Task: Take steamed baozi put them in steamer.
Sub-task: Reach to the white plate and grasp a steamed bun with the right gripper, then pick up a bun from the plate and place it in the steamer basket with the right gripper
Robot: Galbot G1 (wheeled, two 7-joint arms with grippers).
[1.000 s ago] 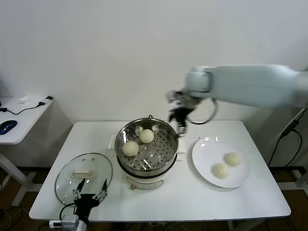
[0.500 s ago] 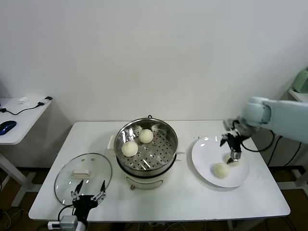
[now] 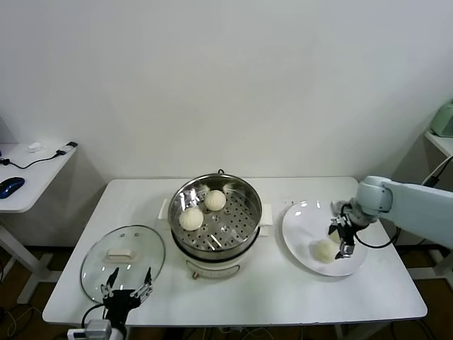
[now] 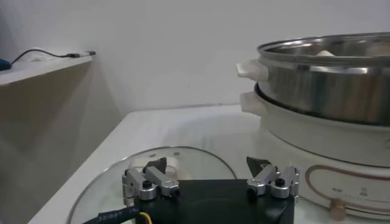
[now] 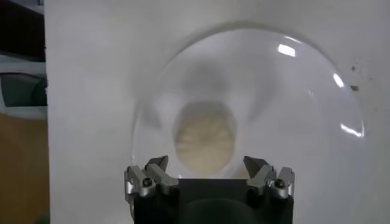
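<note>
The steel steamer (image 3: 244,225) stands mid-table with two baozi (image 3: 215,200) (image 3: 191,219) on its perforated tray. On the white plate (image 3: 304,227) to the right lies another baozi (image 3: 323,251). My right gripper (image 3: 342,239) hangs low over the plate beside it, open, covering whatever lies under it. In the right wrist view a cream baozi (image 5: 205,139) sits just ahead of the open right gripper (image 5: 207,167), untouched. My left gripper (image 3: 126,292) waits open at the table's front-left edge over the glass lid (image 3: 99,262); the wrist view shows that left gripper (image 4: 208,165) empty.
The glass lid (image 4: 109,182) with a white handle (image 3: 120,253) lies flat left of the steamer (image 4: 329,85). A side table (image 3: 28,177) with a mouse and cables stands at the far left. The wall runs close behind the table.
My right arm swung from high by the steamer's right rim over to the plate and came down low over the baozi there. The left gripper sank slightly toward the front edge.
</note>
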